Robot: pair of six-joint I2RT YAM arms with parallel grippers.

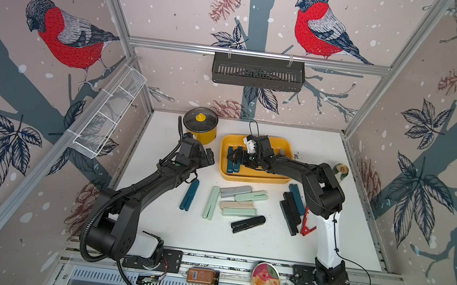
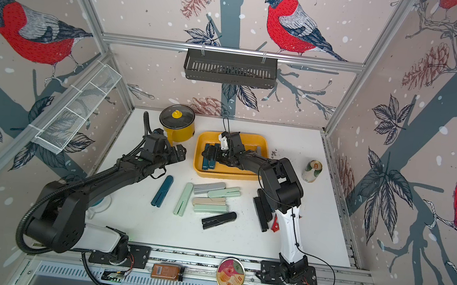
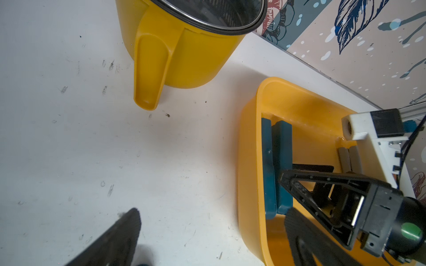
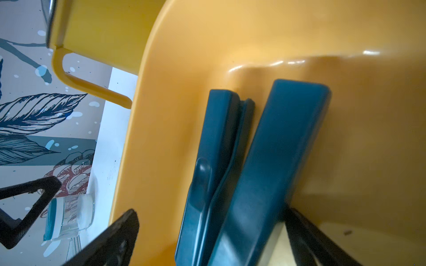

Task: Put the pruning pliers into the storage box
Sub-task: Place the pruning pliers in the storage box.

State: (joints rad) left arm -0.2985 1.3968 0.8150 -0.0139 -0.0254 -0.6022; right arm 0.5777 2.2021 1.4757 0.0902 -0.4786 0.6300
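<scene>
Right claw (image 1: 234, 157) was found released astride 2 teal pliers (image 4: 265, 161) in storage box (image 1: 269, 138); 1 could be dragged out by touching finger (image 4: 306, 235)

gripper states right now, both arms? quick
Left gripper: open, empty.
Right gripper: open, jaws either side of the teal pliers lying in the storage box.

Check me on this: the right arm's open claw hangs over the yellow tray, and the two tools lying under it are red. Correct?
Not quite. The two pruning pliers under the right gripper are dark teal, not red, as the right wrist view shows close up. The rest holds: the claw is open and over the storage box.
</scene>
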